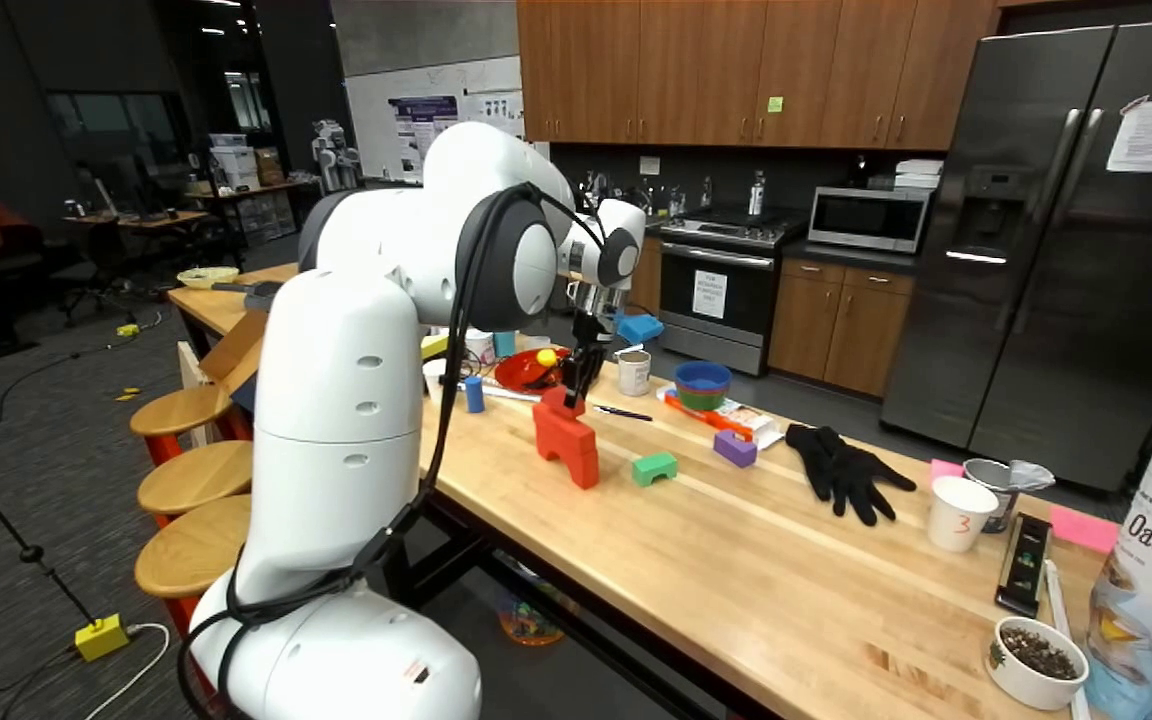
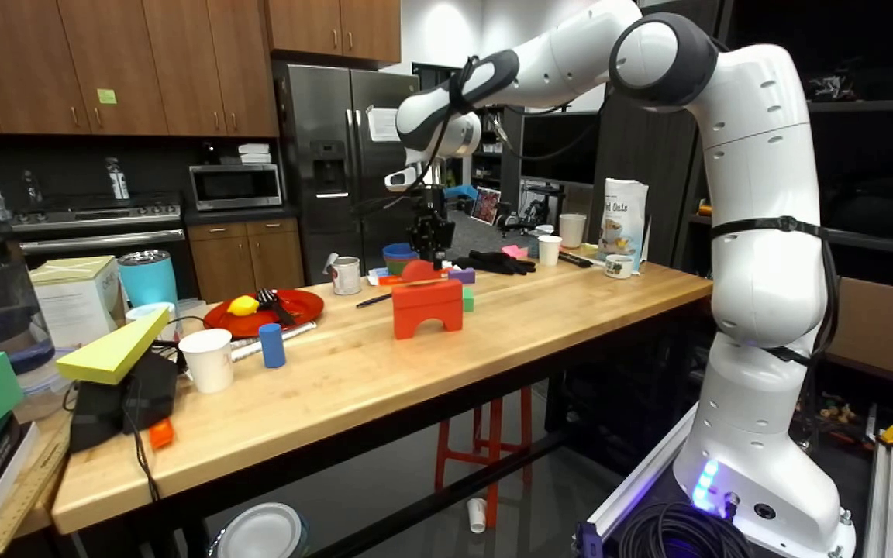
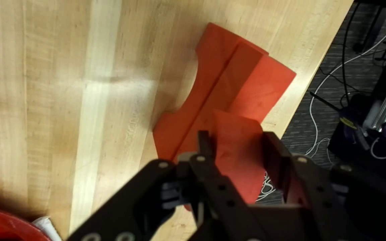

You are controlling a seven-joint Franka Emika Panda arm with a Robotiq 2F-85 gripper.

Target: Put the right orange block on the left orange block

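The left orange block (image 1: 564,442), a larger orange-red piece with an arch cut in its underside, stands upright on the table. It shows in both exterior views and from above in the wrist view. The right orange block (image 2: 418,271), smaller with a rounded outline, appears at the larger one's top edge, seemingly touching it. My gripper (image 3: 236,136) is shut on this smaller block, with dark fingers (image 3: 205,142) on either side of it. In an exterior view the gripper (image 1: 576,390) points down from above. The exact contact between the two blocks is partly hidden.
Close by on the table are a green block (image 1: 654,468) and a purple block (image 1: 735,448). A pen (image 1: 623,413), black gloves (image 1: 841,475), a red dish (image 2: 303,306) and a blue cylinder (image 2: 272,346) lie around. The table edge (image 3: 308,88) runs near the blocks.
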